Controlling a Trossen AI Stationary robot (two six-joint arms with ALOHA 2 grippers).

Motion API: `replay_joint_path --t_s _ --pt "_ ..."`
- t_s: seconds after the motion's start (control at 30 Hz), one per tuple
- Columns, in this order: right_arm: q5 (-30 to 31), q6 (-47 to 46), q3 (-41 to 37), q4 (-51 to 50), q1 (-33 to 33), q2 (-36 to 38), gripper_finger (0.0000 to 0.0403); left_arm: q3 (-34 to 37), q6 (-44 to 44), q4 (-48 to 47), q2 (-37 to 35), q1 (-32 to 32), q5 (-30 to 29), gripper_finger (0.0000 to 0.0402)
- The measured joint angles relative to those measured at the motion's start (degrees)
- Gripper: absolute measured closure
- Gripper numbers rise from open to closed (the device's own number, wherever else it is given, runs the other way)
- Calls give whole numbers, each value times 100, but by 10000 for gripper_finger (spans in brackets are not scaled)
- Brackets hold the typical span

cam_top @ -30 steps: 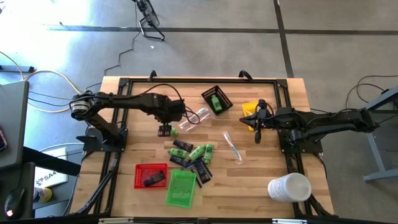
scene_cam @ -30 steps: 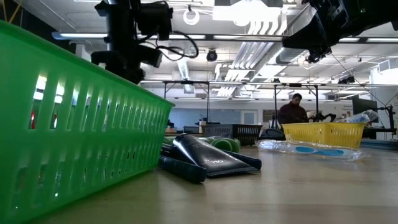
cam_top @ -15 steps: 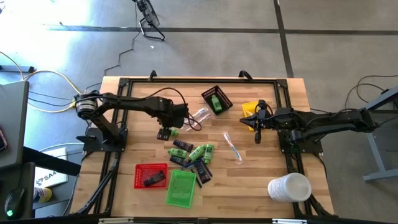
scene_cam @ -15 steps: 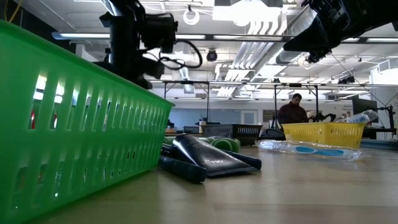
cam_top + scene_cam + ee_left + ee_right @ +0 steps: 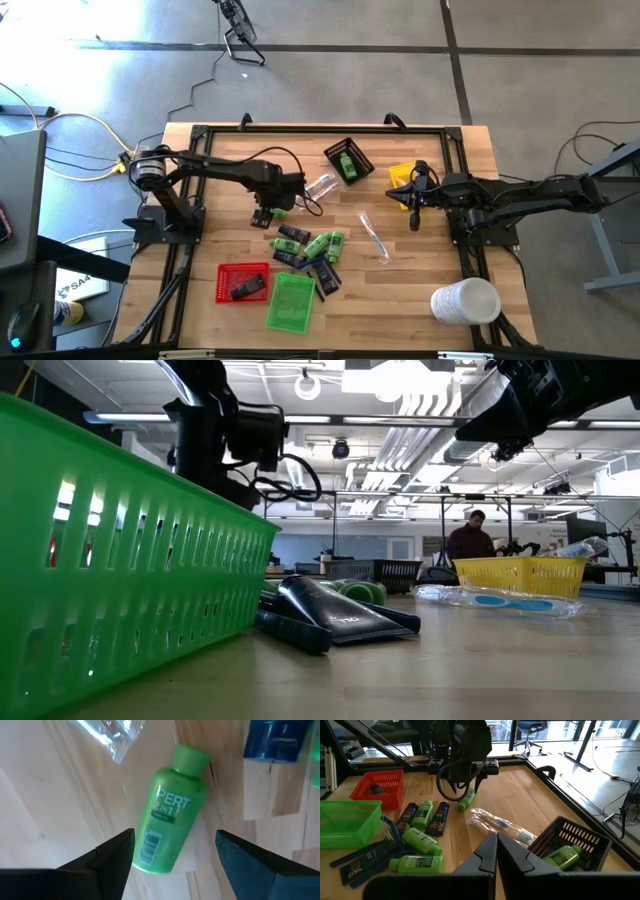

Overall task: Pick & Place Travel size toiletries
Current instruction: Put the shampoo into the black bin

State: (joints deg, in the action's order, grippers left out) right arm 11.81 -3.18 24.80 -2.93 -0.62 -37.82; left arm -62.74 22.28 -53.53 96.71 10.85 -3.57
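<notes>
A bright green little bottle (image 5: 170, 812) lies on its side on the wooden table, alone, left of centre (image 5: 281, 211). My left gripper (image 5: 175, 840) hangs open just above it, pointing down, one finger on each side of the bottle's base end, touching nothing. More travel size toiletries, green bottles and dark packets, lie in a pile (image 5: 310, 250) nearer the front. A clear-wrapped stick (image 5: 375, 238) lies to the right of the pile. My right gripper (image 5: 496, 845) waits shut above the yellow tray (image 5: 400, 172).
A black tray (image 5: 349, 160) holding a green bottle stands at the back. A red tray (image 5: 243, 282) and a green tray (image 5: 291, 302) stand at the front. A big white cylinder (image 5: 465, 300) lies front right. A clear wrapper (image 5: 320, 187) lies beside the lone bottle.
My left gripper has come down toward the lone green bottle and has rolled about its own axis, staying open. The bottle has not moved.
</notes>
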Motion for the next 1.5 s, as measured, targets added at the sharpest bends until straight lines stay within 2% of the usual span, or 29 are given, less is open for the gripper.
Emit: replay_joint_path --t_s 0.5,0.7,0.9,1.33,1.5 --pt "2 -7 -2 23 0 0 399 4 1 205 306 2 -201 130" --pt "0 -28 -4 27 0 0 399 236 -4 264 335 2 -333 130" --pt "0 -24 -4 62 -2 0 399 496 -176 531 303 2 -320 130" --pt "0 -25 -4 194 -2 0 399 518 -305 642 314 5 -212 131" --pt "0 -26 -4 196 -2 0 399 522 -305 644 319 7 -191 151"
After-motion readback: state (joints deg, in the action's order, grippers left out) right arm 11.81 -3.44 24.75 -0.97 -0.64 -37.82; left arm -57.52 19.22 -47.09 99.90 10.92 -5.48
